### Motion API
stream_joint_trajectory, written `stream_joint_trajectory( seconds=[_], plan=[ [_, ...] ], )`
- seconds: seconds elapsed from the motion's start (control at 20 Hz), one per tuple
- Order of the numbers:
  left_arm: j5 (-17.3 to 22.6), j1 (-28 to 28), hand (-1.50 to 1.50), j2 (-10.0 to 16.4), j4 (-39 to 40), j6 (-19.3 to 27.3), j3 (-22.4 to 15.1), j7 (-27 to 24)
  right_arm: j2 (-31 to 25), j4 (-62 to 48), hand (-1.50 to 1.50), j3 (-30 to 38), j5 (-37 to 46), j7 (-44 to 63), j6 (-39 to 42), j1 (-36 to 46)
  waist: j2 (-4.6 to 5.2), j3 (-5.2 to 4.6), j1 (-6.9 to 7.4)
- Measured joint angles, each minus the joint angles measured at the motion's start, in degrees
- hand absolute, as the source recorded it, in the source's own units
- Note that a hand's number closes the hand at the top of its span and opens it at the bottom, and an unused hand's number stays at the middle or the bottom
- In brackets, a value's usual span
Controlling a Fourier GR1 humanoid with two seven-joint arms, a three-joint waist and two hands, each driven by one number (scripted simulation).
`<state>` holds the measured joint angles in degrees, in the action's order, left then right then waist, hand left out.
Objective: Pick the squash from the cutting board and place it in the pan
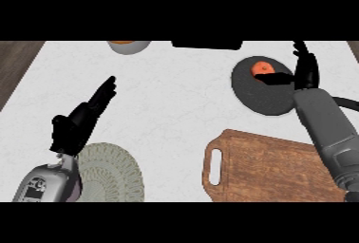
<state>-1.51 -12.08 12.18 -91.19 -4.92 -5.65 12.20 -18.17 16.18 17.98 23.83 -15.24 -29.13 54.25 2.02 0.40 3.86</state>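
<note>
The squash (263, 68) is located inside the pan (263, 102), in its far half, and is seen as a small orange piece against the dark pan floor. The pan is positioned on the white counter (175, 95) at the right of the head view, just beyond the far corner of the cutting board (280, 166). Nothing is carried on the visible part of the board, and its handle slot is directed toward the left. The right hand (305, 71) is held over the pan's right rim, with the fingers extended straight toward the far edge of the counter and the thumb (277, 77) spread leftward over the pan floor, just beside the squash. Nothing is enclosed by this hand; it is released. Whether the thumb is in contact with the squash cannot be determined. The grey right forearm (326, 128) is routed from the lower right across the board's right end. The left hand (73, 128) is positioned at the left, well apart from the pan and the board, with its fingers extended and pointing diagonally toward the far right; it is likewise released and nothing is grasped. A ribbed pale plate (116, 175) is found beside the left forearm (45, 182) at the lower edge. A bowl (129, 46) with orange contents and a flat black object (207, 45) are cut off at the far edge.
</note>
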Motion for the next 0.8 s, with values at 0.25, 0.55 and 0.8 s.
stream_joint_trajectory(
  seconds=[0.25,0.55,0.8],
  plan=[
    [-0.1,0.3,0.0,0.1,-0.2,-0.1,0.2,0.2,-1.9,0.4,-1.5,7.0,-7.8,-8.6,7.8,-2.4,-0.27,-0.04,-0.53],
    [0.1,1.5,0.0,0.5,-1.8,-0.3,0.8,1.1,-5.1,-1.9,-1.5,10.9,-12.3,-17.5,18.7,-6.7,-0.66,-0.11,-0.9],
    [-0.4,3.0,0.0,0.4,-1.0,-0.4,1.3,-0.3,-5.9,-1.8,-1.5,11.9,-13.9,-26.8,24.1,-11.0,-1.11,-0.2,-1.87]
  ],
)
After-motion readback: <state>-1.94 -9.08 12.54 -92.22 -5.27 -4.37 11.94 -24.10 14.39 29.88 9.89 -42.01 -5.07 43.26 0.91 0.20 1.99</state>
